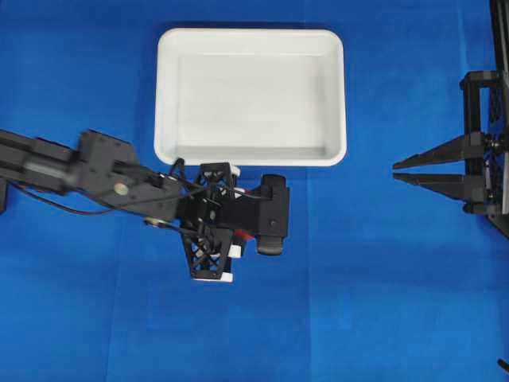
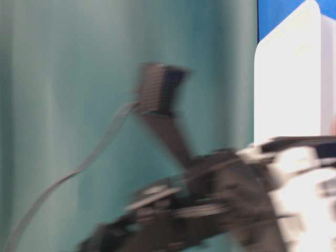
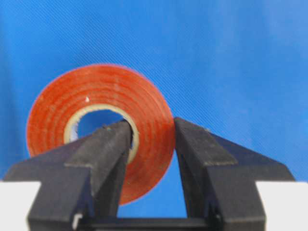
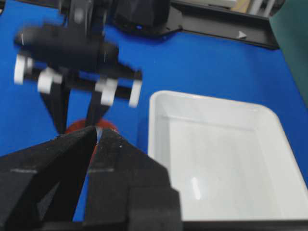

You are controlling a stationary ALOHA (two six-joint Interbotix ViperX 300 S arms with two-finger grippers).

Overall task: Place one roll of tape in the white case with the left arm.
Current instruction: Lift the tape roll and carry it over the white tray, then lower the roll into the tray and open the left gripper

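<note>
The left end effector (image 3: 151,139) hangs over the blue surface (image 1: 95,318), near its middle and just below the near edge of the white case (image 1: 250,155). Its two fingers have closed part way onto the roll of tape (image 3: 98,130). One finger (image 3: 108,159) pokes into the pale hole, the other (image 3: 202,159) sits against the outside, so they pinch the ring's wall. The roll is a small flat orange-red ring, roughly level and facing the wrist camera. The case lies just past this arm, so the next move looks like a short lift and carry over the rim. Far to the right, the right end effector (image 1: 395,171) waits with its fingers almost together, holding nothing.
</note>
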